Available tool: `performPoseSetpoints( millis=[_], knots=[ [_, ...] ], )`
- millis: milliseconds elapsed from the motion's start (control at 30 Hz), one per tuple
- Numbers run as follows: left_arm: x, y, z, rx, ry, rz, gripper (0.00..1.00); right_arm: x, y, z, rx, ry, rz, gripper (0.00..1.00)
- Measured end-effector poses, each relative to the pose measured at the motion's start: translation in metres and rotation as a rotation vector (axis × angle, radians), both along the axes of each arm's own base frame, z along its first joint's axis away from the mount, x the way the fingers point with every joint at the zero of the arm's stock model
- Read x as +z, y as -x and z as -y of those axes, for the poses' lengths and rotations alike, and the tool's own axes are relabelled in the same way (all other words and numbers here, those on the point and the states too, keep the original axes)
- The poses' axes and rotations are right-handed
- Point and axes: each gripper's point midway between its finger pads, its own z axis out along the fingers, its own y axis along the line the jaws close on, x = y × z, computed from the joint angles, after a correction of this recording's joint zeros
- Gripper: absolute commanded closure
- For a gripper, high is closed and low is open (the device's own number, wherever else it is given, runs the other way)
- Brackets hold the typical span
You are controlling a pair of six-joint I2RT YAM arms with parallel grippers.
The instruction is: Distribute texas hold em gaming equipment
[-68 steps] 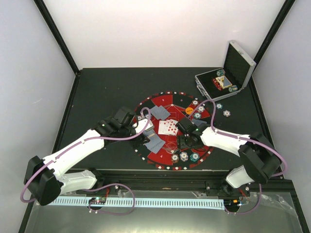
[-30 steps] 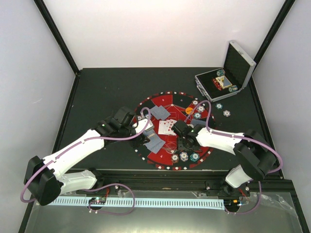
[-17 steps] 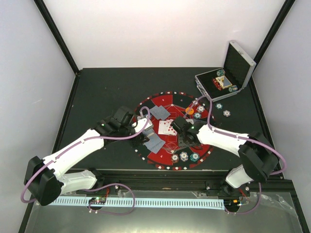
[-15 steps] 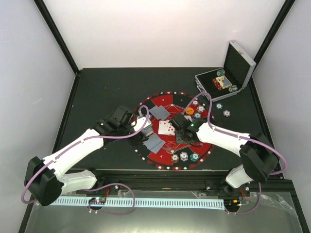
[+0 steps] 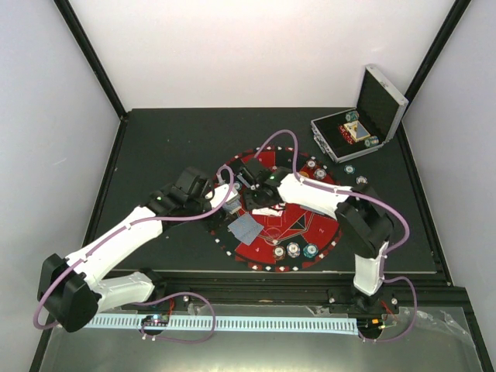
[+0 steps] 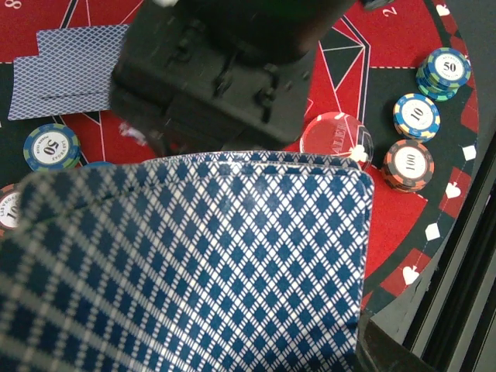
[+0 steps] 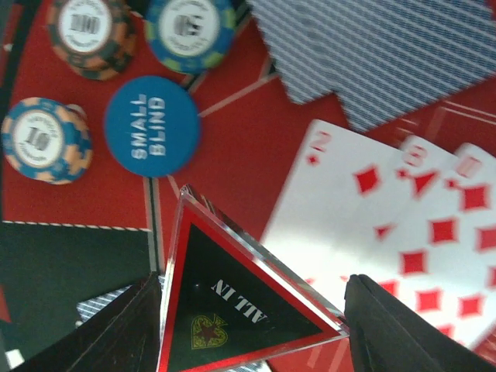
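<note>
My right gripper (image 7: 252,310) is shut on the black triangle "ALL IN" marker (image 7: 232,302), held just above the round mat. In the top view this gripper (image 5: 258,188) reaches across the mat's upper left. Below it lie a blue "SMALL BLIND" disc (image 7: 153,125), three chips (image 7: 190,27), face-up diamond cards (image 7: 403,225) and blue-backed cards (image 7: 387,54). My left gripper (image 5: 227,203) is shut on a stack of blue-backed cards (image 6: 194,263) that fills its view. Two more cards (image 5: 246,227) lie on the mat's left part.
The red-and-black mat (image 5: 322,229) carries chip stacks at its near edge (image 5: 294,249) and far right (image 5: 314,169). The open silver case (image 5: 360,128) stands at the back right, with two chips (image 5: 355,174) on the table beside it.
My right arm has swung left across the mat, from its right-middle to its upper left, above the face-up cards. My left arm has barely moved.
</note>
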Motion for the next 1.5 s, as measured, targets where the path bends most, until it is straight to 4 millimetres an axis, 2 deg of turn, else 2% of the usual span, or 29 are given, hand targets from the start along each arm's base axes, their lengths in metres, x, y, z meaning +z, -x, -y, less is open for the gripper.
performPoseSetpoints(
  millis=[167,300,467,1067,1267,1500],
  knots=[
    [0.0,0.0,0.0,0.0,0.0,0.0,0.62,-0.008,0.0,-0.033,0.065,-0.049,-0.035,0.53],
    [0.0,0.0,0.0,0.001,0.0,0.0,0.62,-0.02,0.004,-0.044,0.087,-0.063,-0.074,0.53],
    [0.0,0.0,0.0,0.002,0.0,0.0,0.62,-0.031,0.004,-0.053,0.098,-0.068,-0.099,0.52],
    [0.0,0.0,0.0,0.001,0.0,0.0,0.62,-0.033,-0.015,-0.075,0.098,-0.089,-0.074,0.49],
    [0.0,0.0,0.0,0.001,0.001,0.0,0.62,-0.038,-0.018,-0.078,0.095,-0.083,-0.077,0.36],
    [0.003,0.0,-0.001,0.001,0.007,0.009,0.62,-0.036,-0.021,-0.078,0.089,-0.083,-0.065,0.26]
  ],
)
